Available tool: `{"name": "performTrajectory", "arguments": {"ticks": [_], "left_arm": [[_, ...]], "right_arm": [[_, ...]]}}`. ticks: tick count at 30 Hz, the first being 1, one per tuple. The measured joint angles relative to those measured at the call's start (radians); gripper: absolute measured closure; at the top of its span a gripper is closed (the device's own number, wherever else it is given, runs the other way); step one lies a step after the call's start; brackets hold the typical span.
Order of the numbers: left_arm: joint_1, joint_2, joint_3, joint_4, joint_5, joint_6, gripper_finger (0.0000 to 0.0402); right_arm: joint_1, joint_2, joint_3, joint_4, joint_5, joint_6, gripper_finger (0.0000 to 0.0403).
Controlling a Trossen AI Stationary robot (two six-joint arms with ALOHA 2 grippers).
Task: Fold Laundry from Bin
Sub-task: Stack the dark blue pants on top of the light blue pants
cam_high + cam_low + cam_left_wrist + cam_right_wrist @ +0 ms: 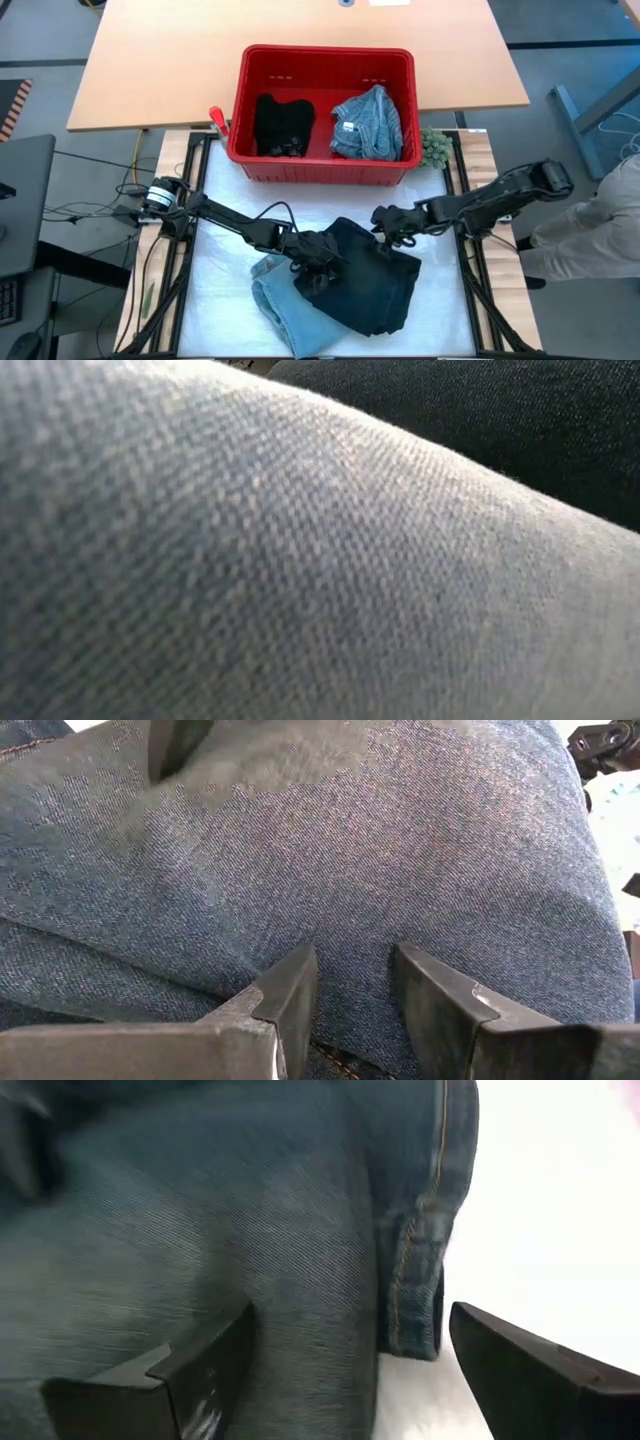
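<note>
Red bin point(322, 165), dark denim-blue jeans point(375, 285), black garment point(281, 123), blue denim garment point(370, 122)

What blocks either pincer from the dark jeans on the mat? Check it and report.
Nothing visible does. The left pincer sits directly on the dark jeans, fingers slightly apart over the denim. The right pincer is open at the jeans' edge, straddling a seamed hem. The red bin and its remaining garments lie beyond, out of the way.

No readable text, labels, brands or numbers show in any view
</note>
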Motion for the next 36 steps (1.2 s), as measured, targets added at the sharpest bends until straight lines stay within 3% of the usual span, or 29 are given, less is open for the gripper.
{"name": "performTrajectory", "arguments": {"ticks": [9, 13, 16, 20, 22, 23, 30, 36], "left_arm": [[0.000, 0.001, -0.001, -0.012, -0.012, 0.002, 0.0272], [0.000, 0.001, 0.000, -0.034, -0.015, 0.001, 0.0272], [0.000, 0.001, 0.000, -0.040, -0.022, -0.003, 0.0272], [0.014, -0.022, -0.003, -0.044, -0.060, 0.013, 0.0272], [0.032, -0.058, -0.003, -0.059, -0.076, 0.036, 0.0272], [0.043, -0.082, -0.005, -0.080, -0.083, 0.047, 0.0272], [0.097, -0.286, -0.007, -0.158, -0.166, 0.087, 0.0272], [0.099, -0.436, -0.077, -0.120, -0.220, 0.007, 0.0272]], "right_arm": [[-0.023, 0.219, 0.000, 0.123, -0.087, -0.019, 0.0042], [0.014, 0.298, 0.004, 0.166, -0.062, -0.017, 0.0065], [0.029, 0.328, 0.007, 0.149, -0.044, -0.011, 0.0123], [0.033, 0.325, 0.007, 0.112, -0.045, -0.008, 0.0261], [0.032, 0.293, 0.006, 0.073, -0.056, -0.015, 0.0337], [0.032, 0.270, 0.002, 0.048, -0.063, -0.022, 0.0342], [0.025, 0.009, -0.007, -0.204, -0.071, 0.021, 0.0340], [0.054, -0.287, -0.007, -0.285, 0.032, 0.148, 0.0340]]}}
